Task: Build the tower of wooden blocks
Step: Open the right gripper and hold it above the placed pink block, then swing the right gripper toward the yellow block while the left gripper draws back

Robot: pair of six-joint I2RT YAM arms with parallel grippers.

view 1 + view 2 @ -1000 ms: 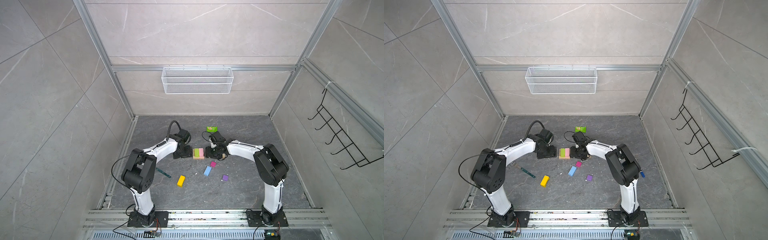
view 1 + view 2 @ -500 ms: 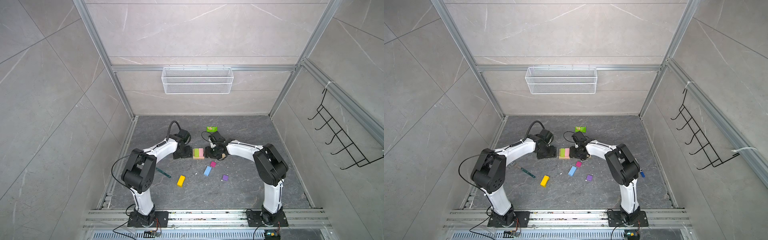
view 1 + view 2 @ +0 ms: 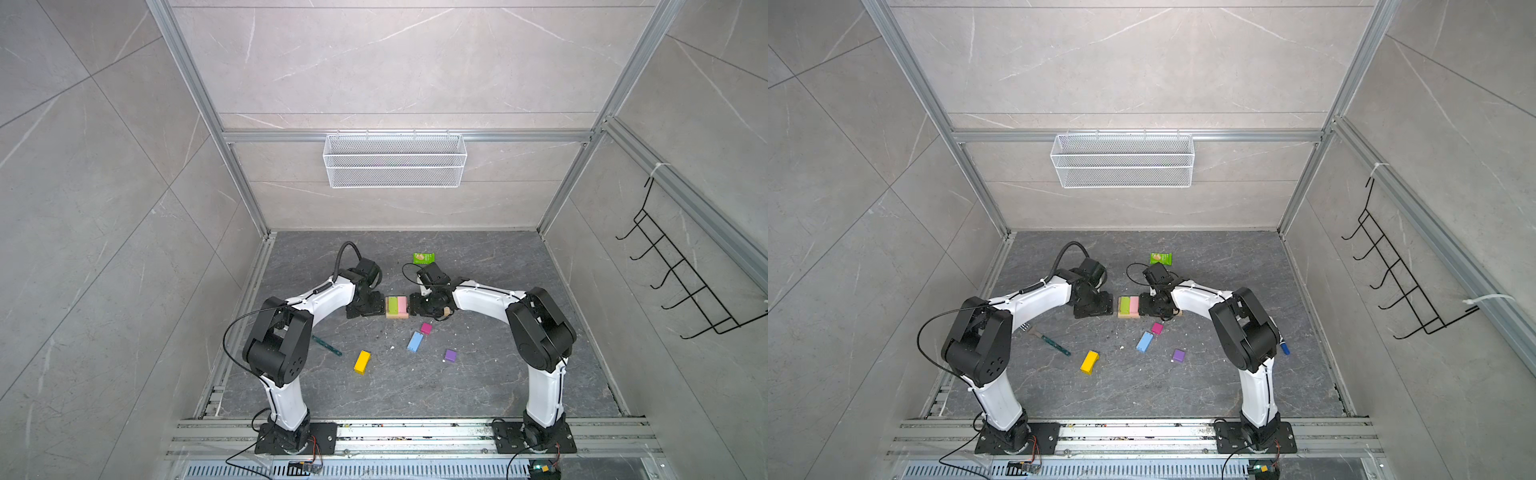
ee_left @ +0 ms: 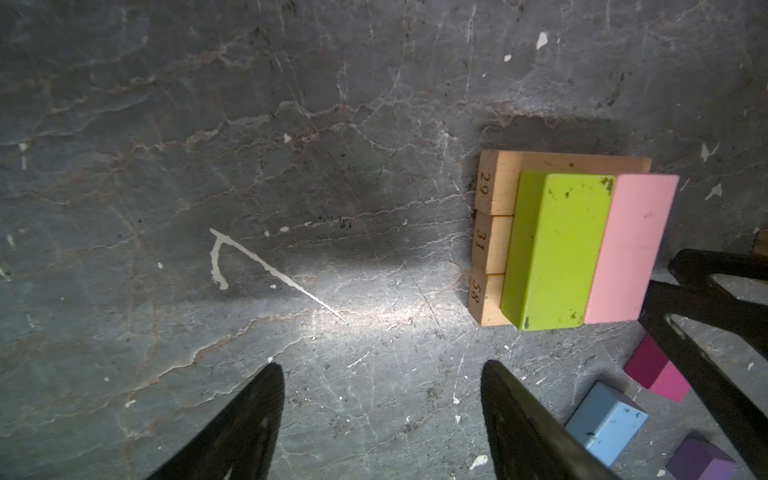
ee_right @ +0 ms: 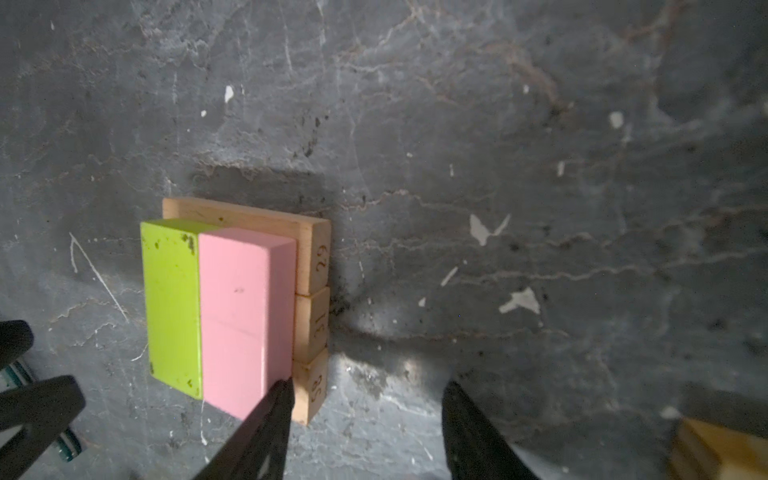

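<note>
The tower (image 3: 397,306) is three tan bars (image 4: 488,241) side by side on the floor, with a lime block (image 4: 552,253) and a pink block (image 5: 241,316) lying across them. My left gripper (image 3: 370,308) stands just left of it, open over bare floor in the left wrist view (image 4: 380,374). On the tower's right side, my right gripper (image 3: 419,306) is open and empty in the right wrist view (image 5: 368,386); one of its fingers (image 5: 266,419) is at the pink block's corner. Loose wood blocks lie in front: yellow (image 3: 362,361), light blue (image 3: 415,341), magenta (image 3: 426,328), purple (image 3: 450,355).
A tan block (image 5: 715,449) lies by the right arm's wrist. A green snack packet (image 3: 424,258) is behind the grippers, a thin teal stick (image 3: 327,345) lies near the left arm. A wire basket (image 3: 395,160) hangs on the back wall, a black hook rack (image 3: 681,286) on the right wall.
</note>
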